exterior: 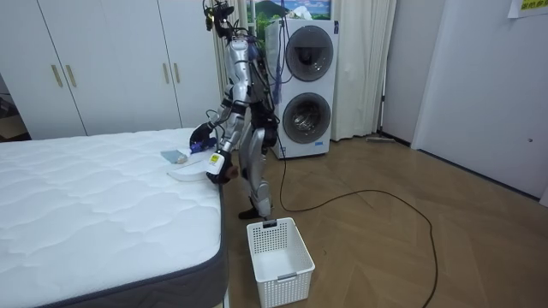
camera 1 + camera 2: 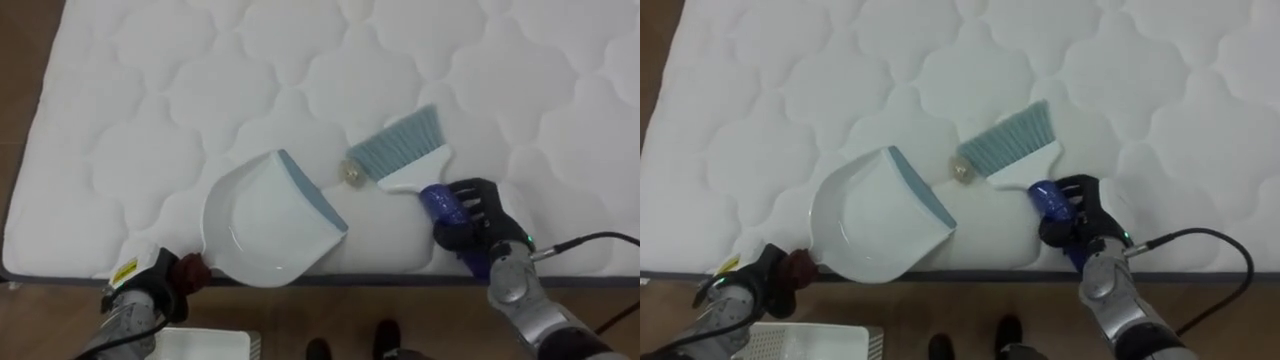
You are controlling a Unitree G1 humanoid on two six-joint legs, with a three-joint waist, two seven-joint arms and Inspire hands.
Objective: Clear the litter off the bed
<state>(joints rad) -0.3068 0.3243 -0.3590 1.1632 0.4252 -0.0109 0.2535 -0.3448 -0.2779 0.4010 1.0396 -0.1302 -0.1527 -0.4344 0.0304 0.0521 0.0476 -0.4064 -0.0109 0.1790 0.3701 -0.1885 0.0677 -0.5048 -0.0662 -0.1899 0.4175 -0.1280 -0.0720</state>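
Note:
On the white quilted mattress (image 2: 330, 60) near its front edge lies a small crumpled scrap of rubbish (image 2: 352, 173). My right hand (image 2: 470, 222) is shut on the blue handle of a hand brush (image 2: 405, 150), whose pale blue bristles rest just right of the scrap. My left hand (image 2: 160, 285) is shut on the dark red handle of a white dustpan (image 2: 265, 220); its blue lip faces the scrap from the left, a short gap away. The right eye view shows the same: brush (image 2: 1012, 145), dustpan (image 2: 875, 215), scrap (image 2: 963, 169). I stand bent at the bed's side in the room view, dustpan (image 1: 190, 172) on the mattress.
A white slatted basket (image 1: 278, 248) stands on the wooden floor beside my feet; its rim (image 2: 205, 343) shows at the bottom of the left eye view. Stacked washing machines (image 1: 304, 85) and white wardrobes (image 1: 111, 64) line the wall behind me.

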